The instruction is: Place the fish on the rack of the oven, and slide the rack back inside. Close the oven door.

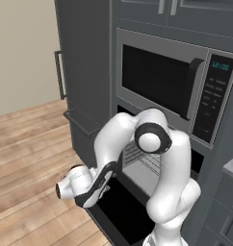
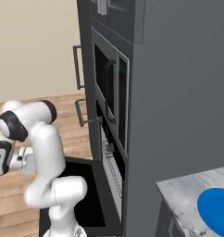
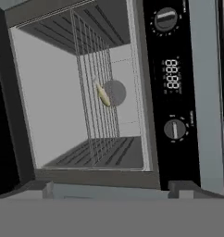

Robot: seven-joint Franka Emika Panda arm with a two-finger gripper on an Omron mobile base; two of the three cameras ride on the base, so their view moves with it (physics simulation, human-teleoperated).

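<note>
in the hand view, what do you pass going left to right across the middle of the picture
Black oven door edge → pale grey oven cavity wall → thin grey wire rack → small yellowish-tan fish on the rack → black control panel with round knobs and digital display → grey cabinet side panel.

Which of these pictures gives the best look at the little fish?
The hand view: it looks straight into the open oven, where the fish lies on the rack. In the left base view the arm covers most of the cavity.
</note>
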